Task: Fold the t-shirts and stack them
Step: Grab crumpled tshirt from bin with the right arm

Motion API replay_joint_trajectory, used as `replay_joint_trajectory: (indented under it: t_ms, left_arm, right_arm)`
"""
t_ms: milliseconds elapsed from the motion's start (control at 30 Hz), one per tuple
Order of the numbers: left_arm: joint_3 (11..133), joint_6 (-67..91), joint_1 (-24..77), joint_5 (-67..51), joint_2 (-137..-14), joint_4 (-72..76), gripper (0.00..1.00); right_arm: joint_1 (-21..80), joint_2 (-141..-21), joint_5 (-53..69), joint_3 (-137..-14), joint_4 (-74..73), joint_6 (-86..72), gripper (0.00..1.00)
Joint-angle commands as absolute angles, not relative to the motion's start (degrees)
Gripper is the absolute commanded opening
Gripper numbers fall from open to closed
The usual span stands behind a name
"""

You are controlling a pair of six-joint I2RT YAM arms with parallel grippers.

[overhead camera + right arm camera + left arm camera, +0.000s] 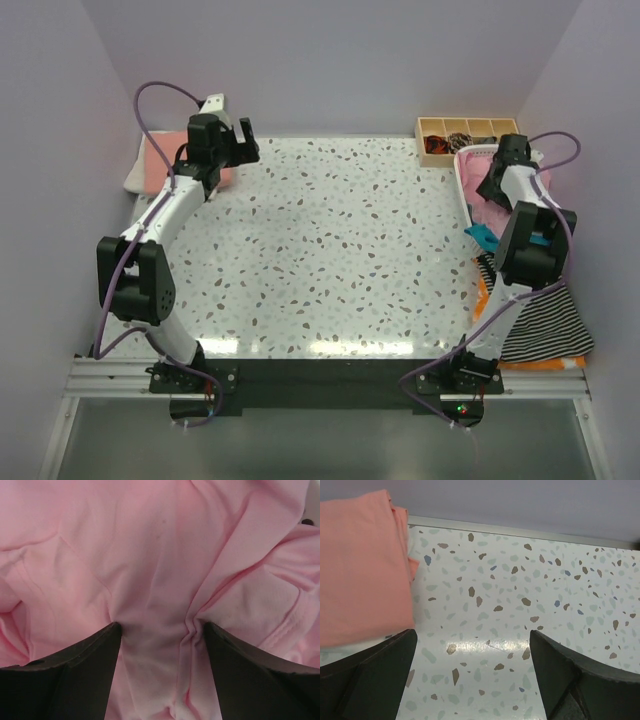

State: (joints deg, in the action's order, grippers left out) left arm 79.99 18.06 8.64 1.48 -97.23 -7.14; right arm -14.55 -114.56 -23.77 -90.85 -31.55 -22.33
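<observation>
A folded salmon-orange t-shirt (152,165) lies at the table's far left on top of a white one (133,181); in the left wrist view the salmon shirt (360,565) fills the upper left. My left gripper (232,148) (472,640) is open and empty, well above bare table to the right of that stack. My right gripper (497,182) (162,627) is down in the basket, jaws apart, pressed into the crumpled light pink t-shirt (160,545), which bunches between the fingertips. A teal t-shirt (483,237) shows beside the right arm.
A white-rimmed laundry basket (463,178) stands at the right edge. A wooden compartment tray (465,135) with small items is at the back right. Striped black-and-white cloth (545,330) and orange cloth (483,292) hang off the right side. Walls enclose three sides.
</observation>
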Motion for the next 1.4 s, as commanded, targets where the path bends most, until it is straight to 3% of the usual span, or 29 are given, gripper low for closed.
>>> replay_joint_trajectory:
  t_ms: [0, 100, 200, 300, 333, 400, 467, 533, 567, 600, 733, 767, 867, 967, 1200, 1267, 1300, 1333, 1367]
  left_arm:
    - [79.7, 18.5, 8.6, 0.3, -97.0, -4.9, 1.0]
    - [80.3, 18.5, 8.6, 0.4, -97.8, -4.7, 1.0]
    - [80.7, 18.8, 8.6, -1.3, -98.4, -4.2, 1.0]
    - [80.9, 19.1, 8.6, -2.5, -99.0, -4.0, 1.0]
    - [80.9, 19.2, 8.6, -3.0, -98.9, -3.8, 1.0]
    - [80.9, 19.2, 8.6, -3.5, -98.9, -3.7, 1.0]
    - [80.8, 19.4, 8.6, -4.0, -98.7, -3.6, 1.0]
    - [80.6, 19.4, 8.6, -4.3, -98.5, -3.6, 1.0]
    - [80.5, 19.4, 8.6, -4.5, -98.4, -3.4, 1.0]
    - [80.3, 19.4, 8.7, -4.6, -98.4, -3.3, 1.0]
    - [79.9, 19.4, 8.6, -5.1, -98.3, -3.2, 1.0]
    - [79.9, 19.3, 8.7, -5.2, -98.3, -3.2, 1.0]
    - [79.7, 19.3, 8.6, -5.7, -98.6, -3.1, 1.0]
    - [79.8, 19.2, 8.6, -5.8, -99.1, -3.3, 1.0]
    - [79.8, 19.2, 8.7, -6.7, -100.6, -3.3, 1.0]
    - [79.8, 19.1, 8.6, -6.6, -101.0, -3.3, 1.0]
    - [79.9, 19.1, 8.6, -6.7, -101.2, -3.3, 1.0]
    - [80.0, 19.1, 8.6, -6.7, -101.3, -3.3, 1.0]
    - [80.0, 19.1, 8.6, -6.8, -101.5, -3.3, 1.0]
  right_arm:
    - [-15.6, -116.5, -16.4, -92.4, -28.5, -23.5, 0.59]
    - [-15.8, -115.2, -15.3, -90.2, -26.7, -22.6, 0.3]
    - [-15.8, -110.2, -12.4, -84.9, -20.6, -21.4, 0.22]
    - [-15.8, -103.9, -9.8, -80.6, -15.8, -20.7, 0.26]
    - [-15.6, -102.2, -7.8, -79.6, -14.8, -20.7, 0.37]
    - [-15.5, -98.3, -6.7, -77.7, -12.7, -20.7, 0.46]
    - [-15.3, -96.2, -6.8, -77.2, -12.3, -20.9, 0.43]
    - [-15.3, -95.6, -7.0, -77.2, -12.7, -21.0, 0.2]
    - [-15.3, -95.6, -7.1, -77.6, -13.3, -20.9, 0.0]
    - [-15.3, -95.6, -6.9, -77.8, -14.0, -20.9, 0.0]
    - [-15.3, -95.5, -6.5, -77.6, -13.8, -21.3, 0.03]
    - [-15.3, -95.9, -7.5, -78.3, -15.2, -21.3, 0.46]
    - [-15.3, -97.6, -11.2, -79.8, -18.6, -21.8, 0.57]
    - [-15.3, -100.6, -14.4, -81.9, -21.5, -22.3, 0.59]
    - [-15.3, -105.8, -19.9, -85.3, -26.2, -23.6, 0.54]
    - [-15.3, -106.2, -20.6, -85.8, -27.1, -23.7, 0.42]
    - [-15.3, -106.2, -20.6, -85.7, -27.1, -23.6, 0.28]
    - [-15.3, -105.4, -20.3, -85.5, -26.5, -23.5, 0.07]
    - [-15.3, -104.6, -19.5, -84.0, -25.2, -23.3, 0.0]
